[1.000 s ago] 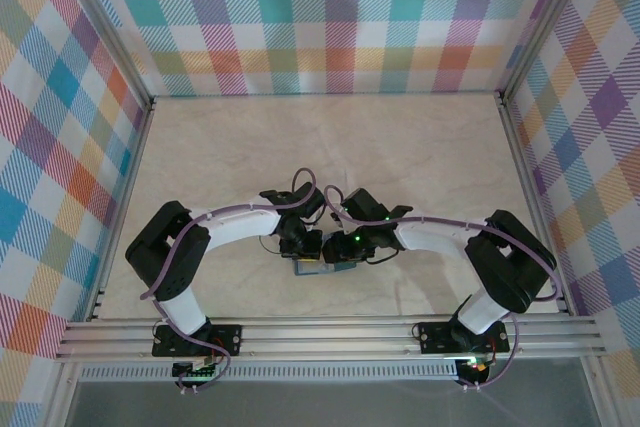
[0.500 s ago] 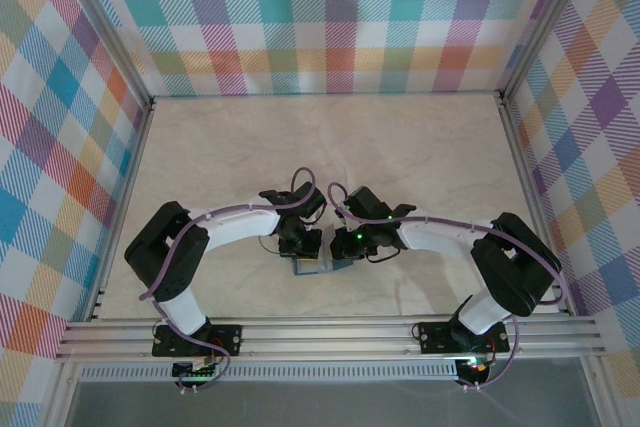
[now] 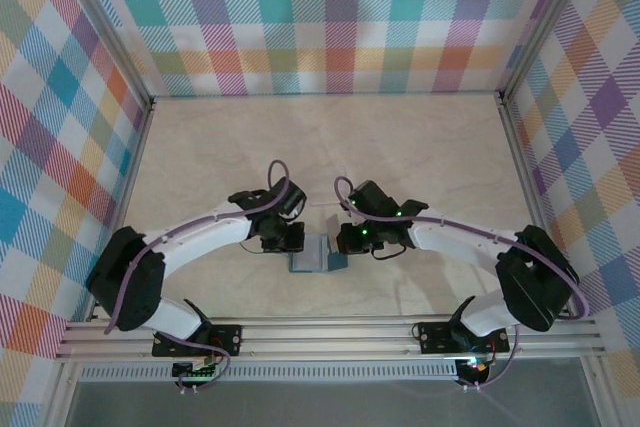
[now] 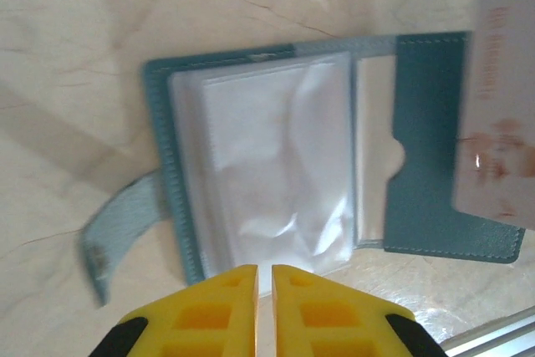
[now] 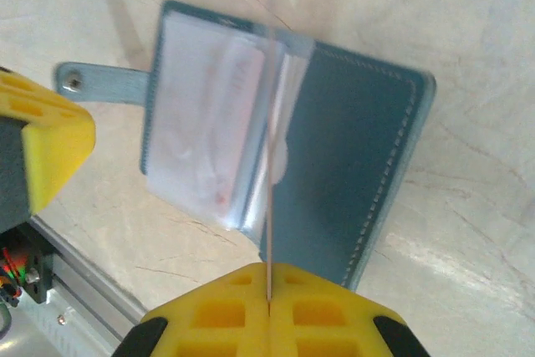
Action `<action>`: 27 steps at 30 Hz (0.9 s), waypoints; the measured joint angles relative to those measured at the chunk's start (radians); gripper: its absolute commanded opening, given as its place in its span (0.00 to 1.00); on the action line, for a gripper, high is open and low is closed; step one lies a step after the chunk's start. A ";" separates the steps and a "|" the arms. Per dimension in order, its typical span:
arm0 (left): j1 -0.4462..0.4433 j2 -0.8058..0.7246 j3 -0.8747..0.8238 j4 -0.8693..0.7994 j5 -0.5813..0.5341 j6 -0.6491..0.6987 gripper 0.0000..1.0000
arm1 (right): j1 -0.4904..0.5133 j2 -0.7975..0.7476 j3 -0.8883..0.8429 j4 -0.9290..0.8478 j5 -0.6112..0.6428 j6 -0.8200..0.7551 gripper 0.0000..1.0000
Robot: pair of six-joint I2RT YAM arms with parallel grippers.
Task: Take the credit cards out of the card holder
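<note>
1. Pinching one credit card (image 5: 271, 206) edge-on, the right gripper (image 5: 269, 297) has its jaws clamped on it; the card looks lifted free above the open card holder (image 5: 351, 156).
2. Opposite, the left gripper (image 4: 264, 286) has its jaws almost together and empty, the holder lying flat just beyond its tips.
3. One card looks out; the clear sleeves (image 4: 276, 156) seem to empty.

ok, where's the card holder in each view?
Top external: card holder sits low centre of the frame.
Left wrist: centre, lying open, clear sleeves on its left half.
Right wrist: centre, open and tilted.
Shared landmark: its strap tab, lower left in the left wrist view and upper left in the right wrist view.
</note>
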 measured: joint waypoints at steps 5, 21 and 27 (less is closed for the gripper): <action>0.048 -0.075 -0.044 -0.015 -0.019 0.001 0.15 | -0.010 -0.004 0.092 -0.061 0.018 -0.155 0.01; 0.089 -0.168 -0.138 -0.071 -0.059 0.016 0.17 | -0.106 0.252 0.623 -0.357 0.180 -1.216 0.00; 0.089 -0.175 -0.142 -0.082 -0.071 0.024 0.18 | -0.156 0.427 0.844 -0.524 0.209 -1.411 0.00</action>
